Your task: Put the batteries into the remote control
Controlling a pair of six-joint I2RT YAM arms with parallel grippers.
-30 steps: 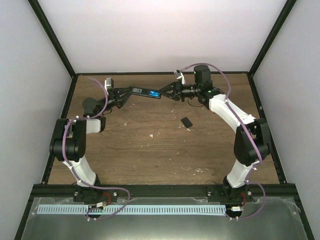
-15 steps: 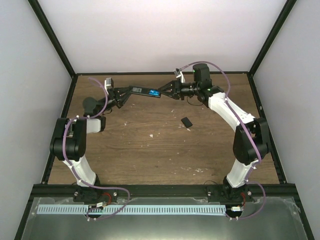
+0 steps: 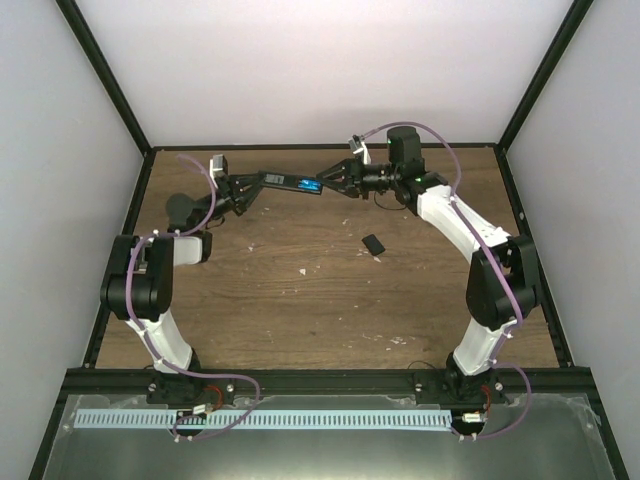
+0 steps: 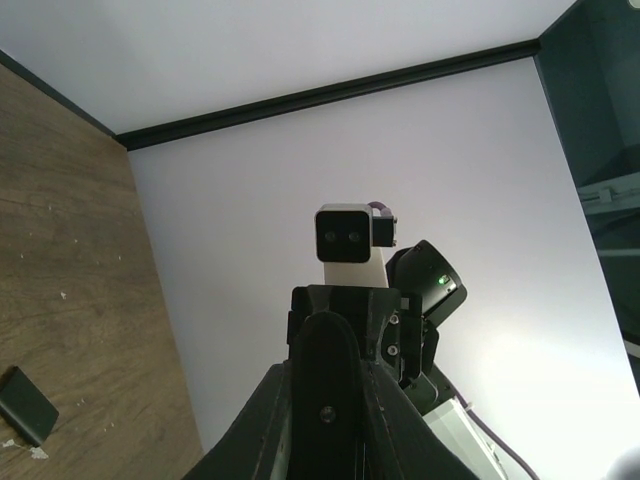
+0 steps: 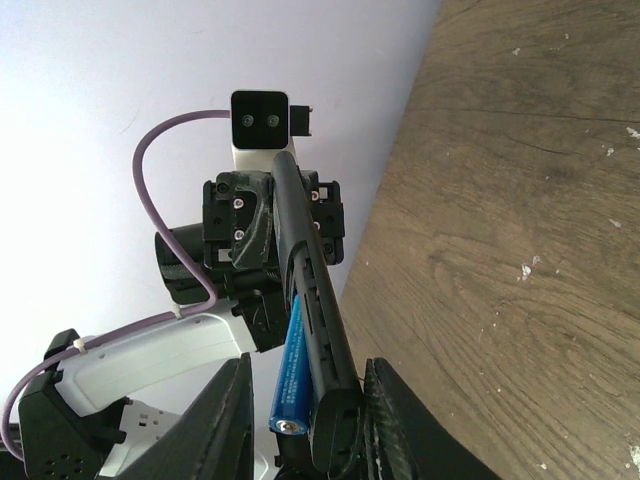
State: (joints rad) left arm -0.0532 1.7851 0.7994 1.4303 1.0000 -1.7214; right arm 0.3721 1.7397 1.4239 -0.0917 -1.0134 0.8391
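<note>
Left pincer (image 3: 256,184): clamped on one end of the remote control (image 3: 288,183). It holds the bar in the air over the far part of the bench (image 3: 300,310).

Remote control: roughly level, spanning the gap between the two arms. In the right wrist view it runs lengthwise (image 5: 305,280) from the left pincer towards the camera.

Battery (image 5: 291,375): one blue cell is visible. It lies along the remote's side at the end nearer the right arm, and shows as a blue patch from above (image 3: 309,186).

Right pincer (image 5: 308,368): jaws narrowly apart, astride that end of the remote. A gap shows between one finger (image 5: 232,405) and the battery. Contact on the other side cannot be determined.

Small black cover (image 3: 373,244): flat on the bench, well apart from the remote.
</note>
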